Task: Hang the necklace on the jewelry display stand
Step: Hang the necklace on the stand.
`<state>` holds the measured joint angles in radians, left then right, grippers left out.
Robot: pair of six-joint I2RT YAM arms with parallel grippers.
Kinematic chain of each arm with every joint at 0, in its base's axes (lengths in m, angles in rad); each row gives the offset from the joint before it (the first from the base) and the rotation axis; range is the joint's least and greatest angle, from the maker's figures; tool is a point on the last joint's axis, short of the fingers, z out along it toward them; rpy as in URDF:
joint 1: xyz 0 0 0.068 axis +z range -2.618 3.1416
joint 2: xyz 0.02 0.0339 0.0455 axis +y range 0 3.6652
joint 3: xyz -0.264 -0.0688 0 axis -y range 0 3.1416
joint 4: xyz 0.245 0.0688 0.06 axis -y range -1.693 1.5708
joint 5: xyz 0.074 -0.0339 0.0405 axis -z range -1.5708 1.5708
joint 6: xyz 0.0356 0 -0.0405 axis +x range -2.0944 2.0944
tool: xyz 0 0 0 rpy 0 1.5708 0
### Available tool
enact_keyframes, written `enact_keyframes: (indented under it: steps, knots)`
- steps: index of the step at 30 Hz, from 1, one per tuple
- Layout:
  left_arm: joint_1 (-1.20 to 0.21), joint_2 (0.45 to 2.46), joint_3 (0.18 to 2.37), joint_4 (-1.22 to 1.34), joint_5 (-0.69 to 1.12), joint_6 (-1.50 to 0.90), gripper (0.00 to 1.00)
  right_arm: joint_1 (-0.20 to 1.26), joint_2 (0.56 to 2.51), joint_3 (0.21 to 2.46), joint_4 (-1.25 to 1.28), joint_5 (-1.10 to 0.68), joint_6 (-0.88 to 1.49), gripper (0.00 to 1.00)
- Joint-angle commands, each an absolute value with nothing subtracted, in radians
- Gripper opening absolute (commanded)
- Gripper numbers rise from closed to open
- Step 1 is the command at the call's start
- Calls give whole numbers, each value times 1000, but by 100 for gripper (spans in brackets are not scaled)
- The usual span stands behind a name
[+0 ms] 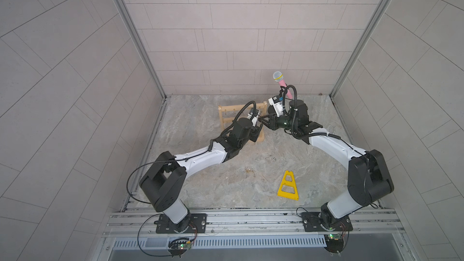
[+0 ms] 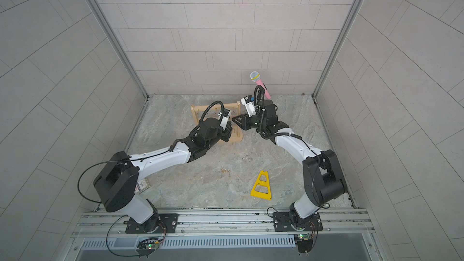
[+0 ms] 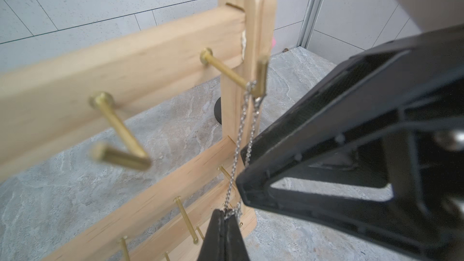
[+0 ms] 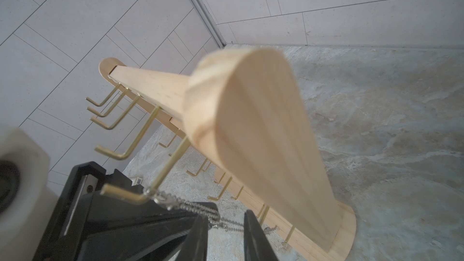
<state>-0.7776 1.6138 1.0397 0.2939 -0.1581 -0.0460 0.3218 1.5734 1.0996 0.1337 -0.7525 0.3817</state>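
The pale wooden jewelry display stand [image 1: 221, 119] [image 2: 193, 115] stands at the back of the table, between both arms. In the left wrist view a silver necklace [image 3: 239, 140] loops over the end gold hook [image 3: 226, 70] of the top bar, beside a post. Its two strands run down to my left gripper [image 3: 224, 215], which is shut on the chain. My right gripper [image 4: 226, 224] is open just below that hook [image 4: 170, 164]. The chain [image 4: 190, 205] crosses the gap between its fingers [image 4: 200, 229]. In a top view both grippers meet at the stand's right post [image 1: 262, 124].
A pink microphone [image 1: 279, 78] with a grey head rises on a black stand behind the right arm. A flat yellow triangular frame [image 1: 288, 185] lies at the front right. Small bits of jewelry [image 1: 272, 158] lie on the marble table. Tiled walls close three sides.
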Motion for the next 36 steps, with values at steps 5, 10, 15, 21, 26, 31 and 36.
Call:
enact_keyframes:
  steps: [5, 10, 15, 21, 26, 31, 36]
  knots:
    - [-781, 1583, 1059, 301, -157, -19, 0, 335, 1613, 1118, 179, -760, 387, 24]
    - [-781, 1582, 1058, 302, -161, -16, 0, 338, 1608, 1112, 186, -775, 387, 13]
    - [-782, 1582, 1055, 305, -169, -14, 0, 339, 1587, 1109, 171, -785, 383, 5]
    - [-782, 1581, 1054, 304, -183, -8, 0, 339, 1543, 1107, 108, -781, 362, 3]
    - [-782, 1585, 1053, 302, -188, -2, 0, 338, 1509, 1095, 87, -782, 360, 3]
    - [-781, 1591, 1058, 296, -185, 0, 0, 338, 1506, 1113, 15, -745, 326, 3]
    - [-782, 1607, 1075, 277, -179, 10, 0, 329, 1520, 1119, 11, -730, 326, 3]
